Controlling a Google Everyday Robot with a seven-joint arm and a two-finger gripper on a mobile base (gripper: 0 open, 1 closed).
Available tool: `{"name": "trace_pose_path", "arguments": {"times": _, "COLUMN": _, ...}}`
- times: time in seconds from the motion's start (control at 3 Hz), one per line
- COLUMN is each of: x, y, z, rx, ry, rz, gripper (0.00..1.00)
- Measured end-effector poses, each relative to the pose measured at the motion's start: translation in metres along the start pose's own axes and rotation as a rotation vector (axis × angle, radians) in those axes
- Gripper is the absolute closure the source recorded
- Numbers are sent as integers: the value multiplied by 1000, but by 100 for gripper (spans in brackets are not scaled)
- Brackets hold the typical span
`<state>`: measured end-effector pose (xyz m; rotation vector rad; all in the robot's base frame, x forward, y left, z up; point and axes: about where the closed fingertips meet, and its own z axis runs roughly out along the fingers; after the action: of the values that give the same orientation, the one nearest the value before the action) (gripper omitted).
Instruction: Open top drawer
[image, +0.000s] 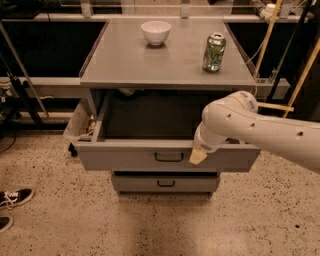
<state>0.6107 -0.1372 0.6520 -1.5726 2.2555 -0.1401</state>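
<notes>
The top drawer (130, 157) of the grey cabinet stands pulled out, its deep grey tray (150, 117) showing. Its small black loop handle (169, 157) sits mid-front. My gripper (198, 156) is at the end of the white arm (260, 130), which comes in from the right. It rests against the drawer's front face, just right of the handle. A narrower grey drawer (165, 183) with a like handle sits slightly open below.
On the cabinet top (130, 65) stand a white bowl (156, 32) and a green can (214, 51). A bin (80, 122) hangs at the cabinet's left side. Black shoes (12, 200) lie on the speckled floor at left. Poles and cables stand at right.
</notes>
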Motion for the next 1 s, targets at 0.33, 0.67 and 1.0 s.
{"name": "trace_pose_path", "arguments": {"times": 0.33, "x": 4, "y": 12, "z": -1, "rx": 7, "ry": -15, "rz": 23, "gripper": 100}}
{"name": "trace_pose_path", "arguments": {"times": 0.67, "x": 3, "y": 11, "z": -4, "rx": 7, "ry": -15, "rz": 23, "gripper": 100}}
{"name": "trace_pose_path", "arguments": {"times": 1.0, "x": 8, "y": 22, "z": -5, "rx": 15, "ry": -30, "rz": 47, "gripper": 100}}
